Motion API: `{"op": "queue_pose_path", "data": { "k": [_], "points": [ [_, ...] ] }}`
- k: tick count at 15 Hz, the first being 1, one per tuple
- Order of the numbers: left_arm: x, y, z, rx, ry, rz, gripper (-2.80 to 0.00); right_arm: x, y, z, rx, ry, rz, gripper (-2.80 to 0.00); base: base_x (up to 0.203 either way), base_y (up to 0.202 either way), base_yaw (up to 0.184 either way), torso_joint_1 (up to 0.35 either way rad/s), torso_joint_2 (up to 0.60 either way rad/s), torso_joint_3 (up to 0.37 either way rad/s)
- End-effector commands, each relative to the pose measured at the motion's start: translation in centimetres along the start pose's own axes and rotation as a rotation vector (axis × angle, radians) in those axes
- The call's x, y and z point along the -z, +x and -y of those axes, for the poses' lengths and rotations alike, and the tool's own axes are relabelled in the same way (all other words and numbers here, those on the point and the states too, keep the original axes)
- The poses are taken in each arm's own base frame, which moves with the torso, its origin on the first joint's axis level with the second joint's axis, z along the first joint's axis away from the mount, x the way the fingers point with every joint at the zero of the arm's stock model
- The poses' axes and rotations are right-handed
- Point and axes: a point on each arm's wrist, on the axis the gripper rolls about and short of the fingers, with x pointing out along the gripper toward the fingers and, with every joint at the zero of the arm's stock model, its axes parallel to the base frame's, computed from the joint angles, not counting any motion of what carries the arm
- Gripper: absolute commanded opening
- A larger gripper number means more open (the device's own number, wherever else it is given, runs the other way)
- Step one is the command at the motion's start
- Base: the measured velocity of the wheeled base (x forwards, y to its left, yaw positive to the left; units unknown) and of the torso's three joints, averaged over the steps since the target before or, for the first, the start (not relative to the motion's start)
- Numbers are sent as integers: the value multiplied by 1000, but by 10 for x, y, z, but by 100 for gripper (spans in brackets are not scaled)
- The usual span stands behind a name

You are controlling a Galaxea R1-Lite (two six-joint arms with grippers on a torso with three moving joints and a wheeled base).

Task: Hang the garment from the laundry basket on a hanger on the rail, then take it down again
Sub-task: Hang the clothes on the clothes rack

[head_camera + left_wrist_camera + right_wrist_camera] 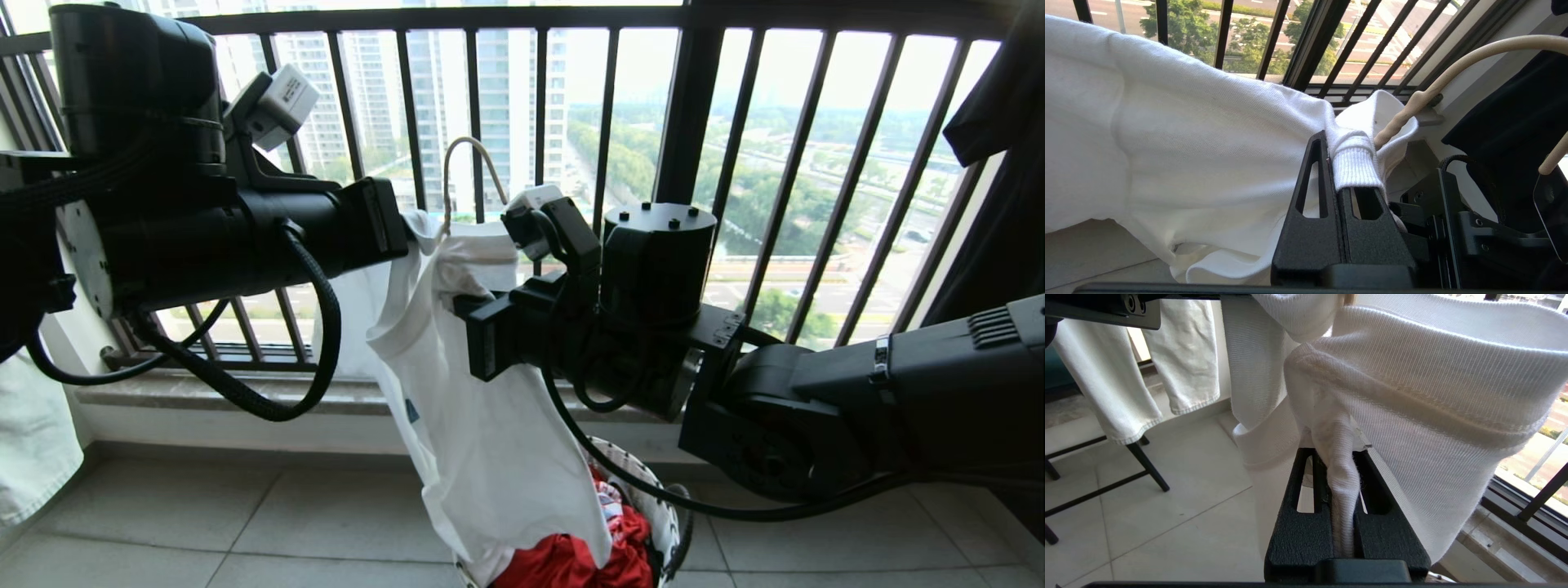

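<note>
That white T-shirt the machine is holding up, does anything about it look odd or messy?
Yes. The white T-shirt hangs bunched, pinched by the left gripper and right gripper. The hanger pokes out of its top, hooked on nothing, and its hem trails into the laundry basket.
</note>
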Motion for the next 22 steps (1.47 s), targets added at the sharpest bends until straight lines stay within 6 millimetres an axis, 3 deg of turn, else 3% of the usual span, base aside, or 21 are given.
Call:
{"op": "queue_pose_path", "data": {
  "k": [1, 13, 14, 22],
  "points": [
    [-5, -4, 1, 15, 2, 108, -280, 4, 4, 0, -1, -1, 5, -280, 0, 0, 0, 0, 0, 0],
    [-4, -5, 1, 15, 7, 137, -280, -4, 4, 0, 5, 30, 75, -280, 0, 0, 0, 0, 0, 0],
    [-4, -5, 1, 16, 7, 137, 0, -4, 4, 0, 5, 31, 75, -280, 0, 0, 0, 0, 0, 0],
    [-14, -23, 7, 12, 6, 106, 0, -8, 5, 2, 20, 33, 90, -280, 0, 0, 0, 0, 0, 0]
  ]
}}
